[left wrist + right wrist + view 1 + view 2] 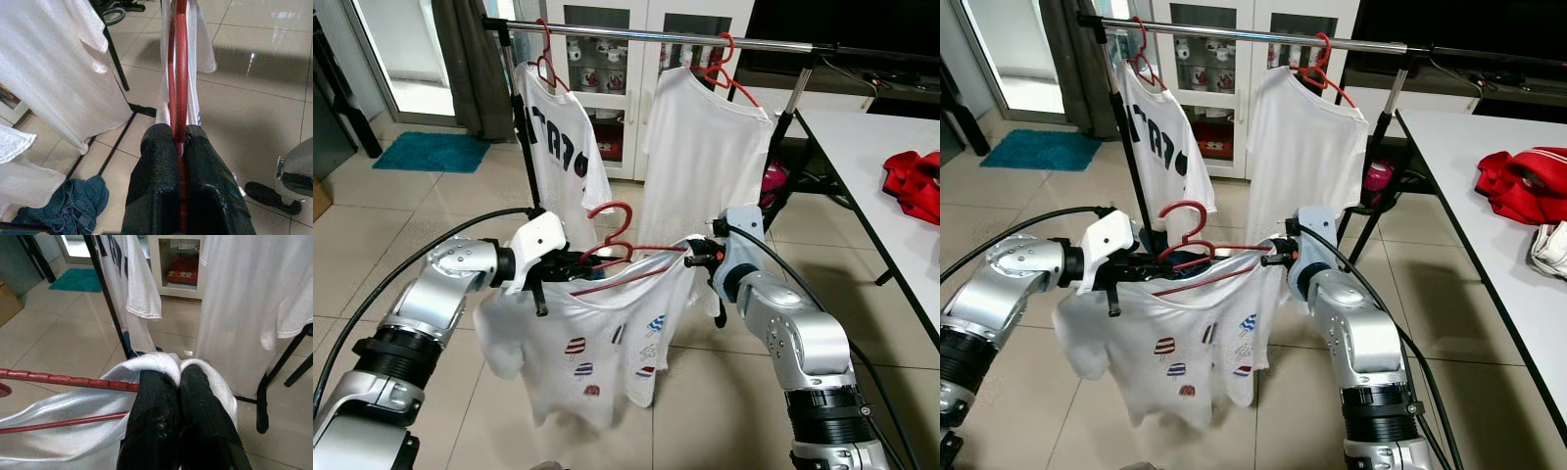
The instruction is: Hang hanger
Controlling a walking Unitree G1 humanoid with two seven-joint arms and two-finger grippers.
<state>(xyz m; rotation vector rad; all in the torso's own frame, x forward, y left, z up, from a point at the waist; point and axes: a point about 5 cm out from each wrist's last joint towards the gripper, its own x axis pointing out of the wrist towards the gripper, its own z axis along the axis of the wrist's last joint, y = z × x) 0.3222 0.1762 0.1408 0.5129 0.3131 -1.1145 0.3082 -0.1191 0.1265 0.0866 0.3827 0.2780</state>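
Though rail-bound, hanger [619,250] between both grippers.

Ribbed red plastic hanger [619,245] under soft white cloth shirt [597,343] — shiny metal rail [705,39], glossy floor tiles [411,215].

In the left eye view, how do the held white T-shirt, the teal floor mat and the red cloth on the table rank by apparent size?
1. Held white T-shirt, nearest the camera.
2. Teal floor mat.
3. Red cloth, cut by the frame edge, so unsure.

A home, it seems: a tiled floor [431,206], a clothes rail [656,37] hung with T-shirts, a white glass-fronted cabinet [607,59] holding what look like mugs, a teal mat [435,152] by a doorway, a white table [891,186].
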